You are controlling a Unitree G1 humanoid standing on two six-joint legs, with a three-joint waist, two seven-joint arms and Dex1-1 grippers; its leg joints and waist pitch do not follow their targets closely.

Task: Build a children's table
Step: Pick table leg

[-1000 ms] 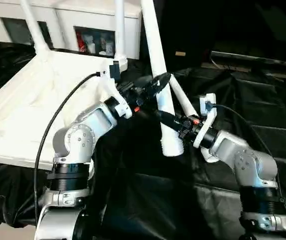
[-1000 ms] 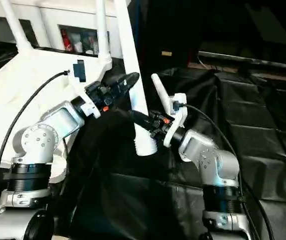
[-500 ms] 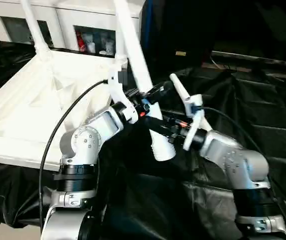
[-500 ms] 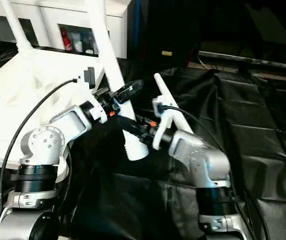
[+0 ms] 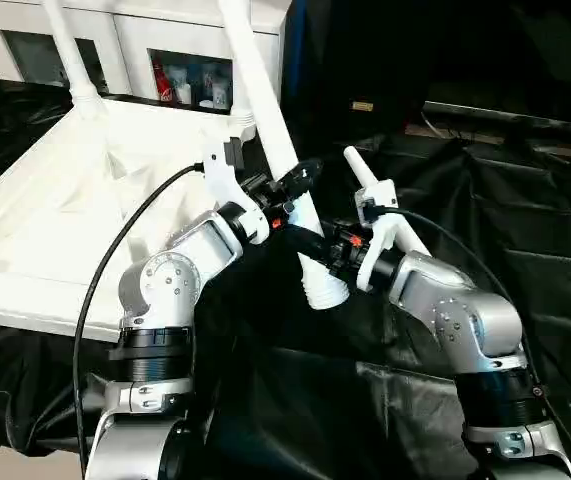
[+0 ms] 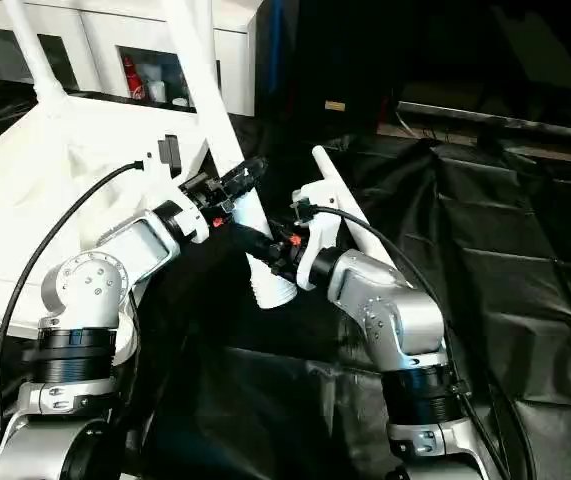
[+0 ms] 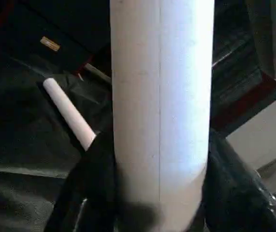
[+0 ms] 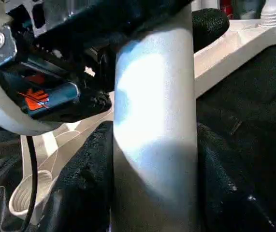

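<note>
Both grippers are clamping one loose white leg (image 5: 283,150): left gripper (image 5: 295,183) above, right gripper (image 5: 317,243) nearer its threaded end, leaning beside the upturned tabletop (image 5: 55,210).

Both silver forearms reach forward and converge at centre, wrists angled toward each other. The left gripper (image 5: 287,190) sits just above the right gripper (image 5: 317,243), each with its black fingers (image 7: 92,169) clamped around a white table leg (image 5: 265,100).
</note>
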